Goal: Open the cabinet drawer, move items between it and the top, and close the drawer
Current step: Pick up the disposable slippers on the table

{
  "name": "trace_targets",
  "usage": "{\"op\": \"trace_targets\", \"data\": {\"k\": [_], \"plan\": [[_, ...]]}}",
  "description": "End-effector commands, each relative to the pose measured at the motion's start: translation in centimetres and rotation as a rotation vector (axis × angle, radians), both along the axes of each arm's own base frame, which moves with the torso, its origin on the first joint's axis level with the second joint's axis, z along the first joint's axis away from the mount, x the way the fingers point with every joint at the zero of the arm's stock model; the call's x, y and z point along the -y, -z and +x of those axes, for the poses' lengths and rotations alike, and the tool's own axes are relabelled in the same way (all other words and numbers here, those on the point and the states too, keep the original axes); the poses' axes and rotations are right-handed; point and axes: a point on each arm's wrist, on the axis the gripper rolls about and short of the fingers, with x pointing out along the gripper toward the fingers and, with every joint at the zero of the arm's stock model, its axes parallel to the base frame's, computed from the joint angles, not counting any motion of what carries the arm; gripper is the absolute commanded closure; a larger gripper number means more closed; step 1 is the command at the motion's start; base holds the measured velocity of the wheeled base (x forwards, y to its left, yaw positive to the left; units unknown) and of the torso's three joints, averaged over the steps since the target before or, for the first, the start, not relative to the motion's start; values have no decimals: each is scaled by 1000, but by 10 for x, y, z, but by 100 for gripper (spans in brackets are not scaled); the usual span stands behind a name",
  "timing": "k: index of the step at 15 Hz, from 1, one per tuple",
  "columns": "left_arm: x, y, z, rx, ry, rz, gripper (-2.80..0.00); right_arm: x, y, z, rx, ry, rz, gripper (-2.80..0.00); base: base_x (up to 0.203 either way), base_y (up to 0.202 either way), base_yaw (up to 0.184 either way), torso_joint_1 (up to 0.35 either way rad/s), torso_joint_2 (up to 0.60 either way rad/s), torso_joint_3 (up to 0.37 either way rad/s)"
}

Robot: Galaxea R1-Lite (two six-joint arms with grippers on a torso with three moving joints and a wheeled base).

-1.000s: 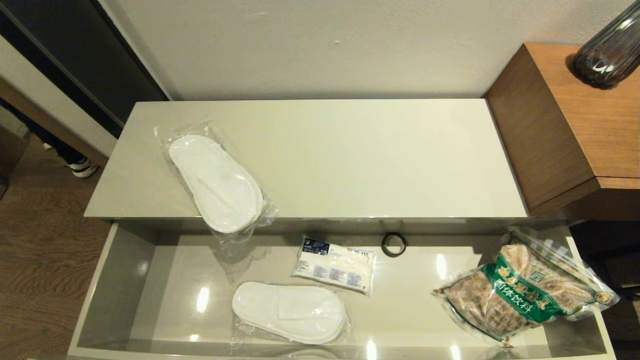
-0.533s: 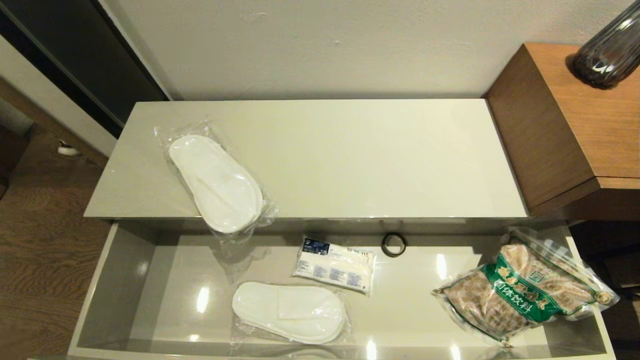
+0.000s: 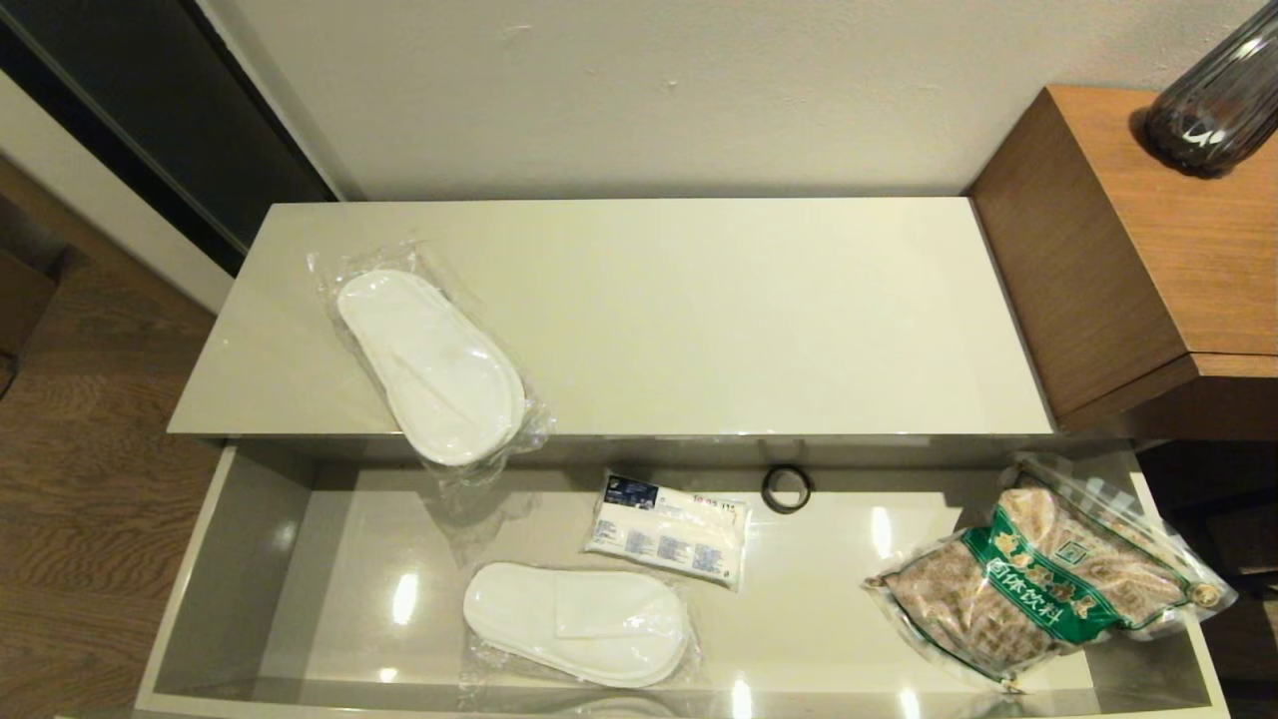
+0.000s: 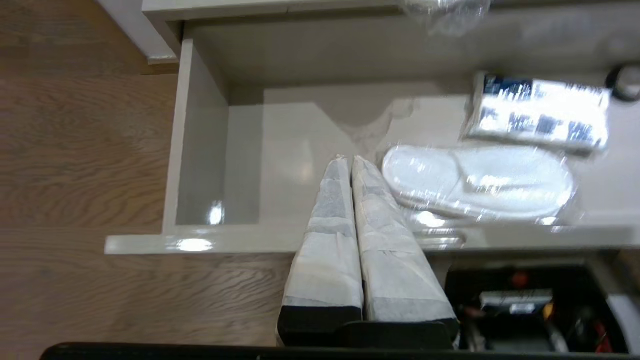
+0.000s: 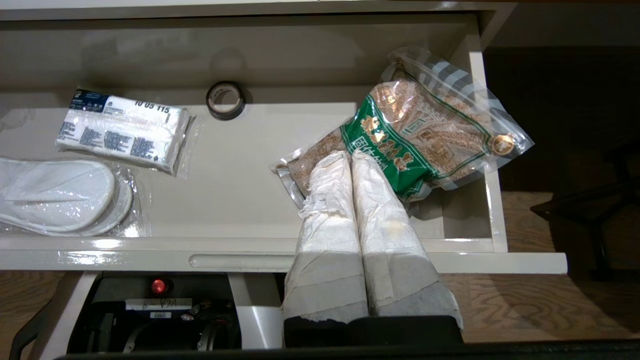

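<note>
Drawer (image 3: pixel 235 559) was already pulled out when I looked. One slipper pack (image 3: pixel 431 364) sat on the top (image 3: pixel 699 310), left of centre, toe hanging over the edge. A second pack (image 3: pixel 577 621) lay lower centre in the drawer. The grain bag (image 3: pixel 1043 569), green label in Chinese characters I couldn't read, leaned on the right wall. The small packet (image 5: pixel 122 130) read "10 05 115". Left gripper (image 4: pixel 350 160) and right gripper (image 5: pixel 350 155) were both clenched on nothing, parked by the drawer front.

One slipper pack (image 3: pixel 431 364) lies on the top (image 3: pixel 699 300) at its left front edge. In the open drawer (image 3: pixel 230 559) lie another slipper pack (image 3: pixel 577 621), a packet (image 3: pixel 667 529) and a ring (image 3: pixel 786 488) behind it, and the grain bag (image 3: pixel 1048 579) at the right.
</note>
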Motion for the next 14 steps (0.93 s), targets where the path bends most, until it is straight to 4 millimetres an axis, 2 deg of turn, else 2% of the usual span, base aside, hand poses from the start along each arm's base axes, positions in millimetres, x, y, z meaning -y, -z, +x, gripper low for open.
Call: {"op": "trace_targets", "data": {"k": [1,3,4,6,7,10,12,14], "plan": [[0,-2,0,9,-3,-2,0,0,0,0,-2,0,-1,0,0,0,0,0,0,0],[0,-3,-1,8,-12,-17,0,0,0,0,-2,0,-1,0,0,0,0,0,0,0],[0,-12,-1,4,-13,-18,0,0,0,0,-2,0,-1,0,0,0,0,0,0,0],[0,-55,2,-25,-15,-39,0,0,0,0,-2,0,-1,0,0,0,0,0,0,0],[0,-83,11,-79,-18,-62,0,0,0,0,-2,0,-1,0,0,0,0,0,0,0],[-1,-158,70,-320,-37,-141,0,0,0,0,-2,0,-1,0,0,0,0,0,0,0],[0,-179,127,-508,-29,-277,0,0,0,0,-2,0,-1,0,0,0,0,0,0,0],[1,-182,190,-677,-20,-427,0,0,0,0,-2,0,-1,0,0,0,0,0,0,0]]}}
